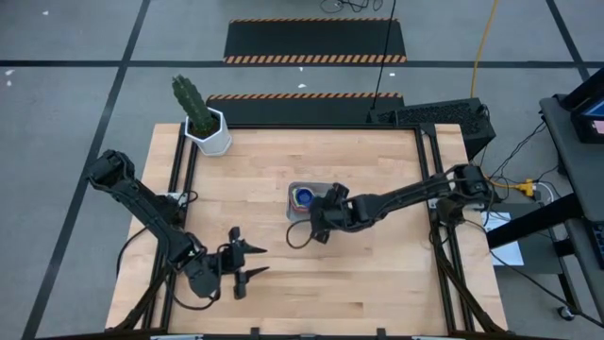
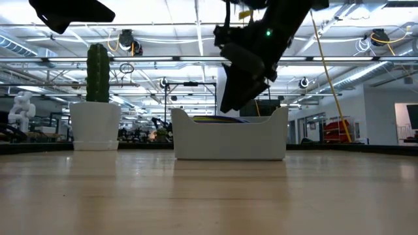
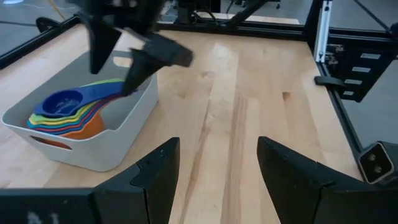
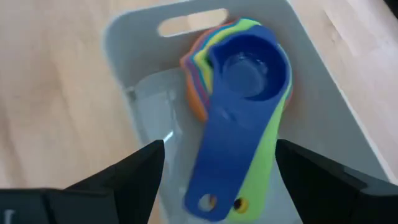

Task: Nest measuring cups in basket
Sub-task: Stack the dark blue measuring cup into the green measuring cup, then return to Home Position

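The bench (image 1: 377,274) carries the basket (image 1: 300,215) near its middle, well apart from the cactus pot (image 1: 213,138) at a far corner, so both arms can reach it. Inside, the measuring cups (image 4: 239,68) sit stacked bowl in bowl, blue on top, handles fanned toward 1 end; nesting looks complete. The right end effector (image 4: 214,177) hangs just above the stack, fingers spread and empty, judged to have let the top cup go. The left end effector (image 1: 247,263) waits near the bench's front edge, released, clear of the work.
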